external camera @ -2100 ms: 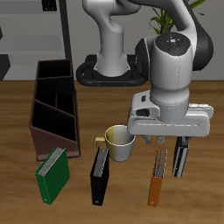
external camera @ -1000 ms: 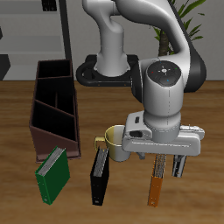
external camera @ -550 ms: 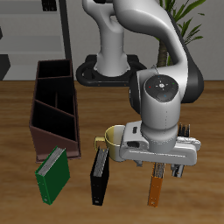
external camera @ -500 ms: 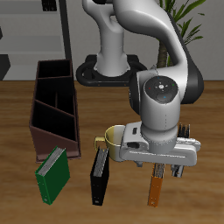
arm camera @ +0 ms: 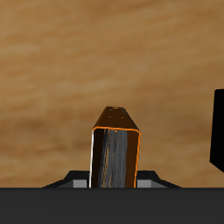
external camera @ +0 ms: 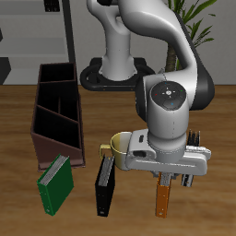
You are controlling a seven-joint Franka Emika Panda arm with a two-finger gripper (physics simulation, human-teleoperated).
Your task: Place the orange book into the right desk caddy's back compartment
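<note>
A wooden tabletop (external camera: 28,207) with warm brown grain is seen in both views. Behind it, a pale floor and a plain light wall are shown. A dark shelving frame (external camera: 57,28) is set at the back, and a green leafy plant (external camera: 189,18) is placed farther along. Even, soft lighting is cast throughout.

No lettering, label or number can be read anywhere (the book covers show plain colour only).

Gripper (external camera: 164,177) seen low over orange book (external camera: 163,197), fingers visible on either side of it. Yellow mug (external camera: 121,147) partly covered by arm. Right desk caddy (external camera: 57,118) set farther back, green book (external camera: 54,182) before it.
</note>
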